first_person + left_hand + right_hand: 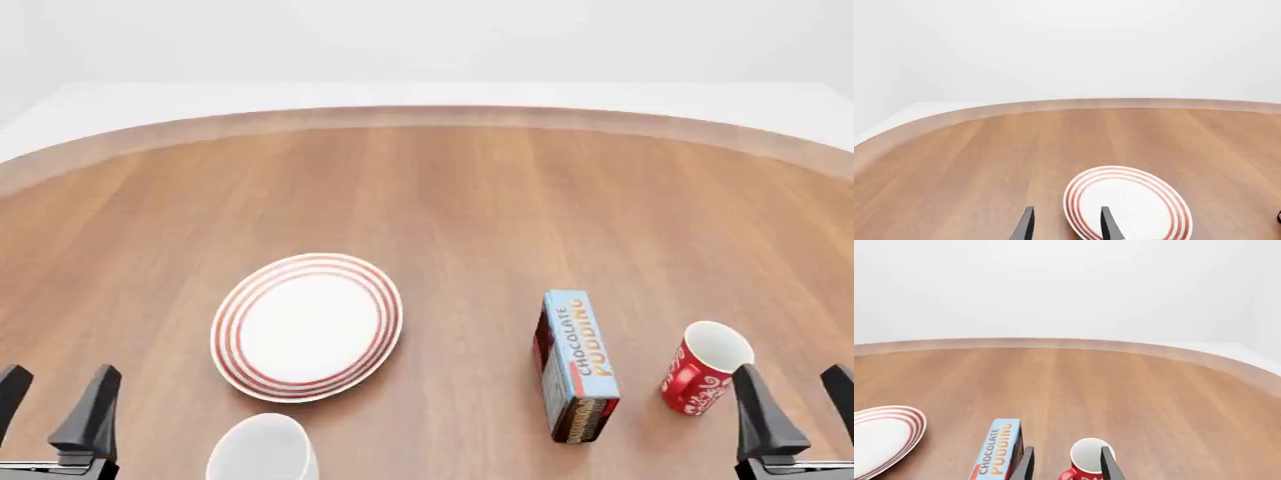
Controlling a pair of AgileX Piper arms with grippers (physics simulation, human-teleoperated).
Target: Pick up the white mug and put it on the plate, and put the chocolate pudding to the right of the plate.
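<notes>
The white mug (263,448) stands at the near edge of the front view, just below the plate (307,325), whose white face is ringed in red. To the plate's right lies the chocolate pudding (577,363), a long carton with a light blue top. My left gripper (54,400) is open at the lower left, left of the white mug. My right gripper (790,400) is open at the lower right. In the left wrist view the plate (1126,204) lies past the open left gripper (1066,225). The right gripper (1066,465) frames the carton (997,447) and a red mug.
A red mug (701,368) with a white pattern and white inside stands right of the carton, close to my right gripper; it also shows in the right wrist view (1086,460). The wooden table (441,190) curves away to a white wall behind.
</notes>
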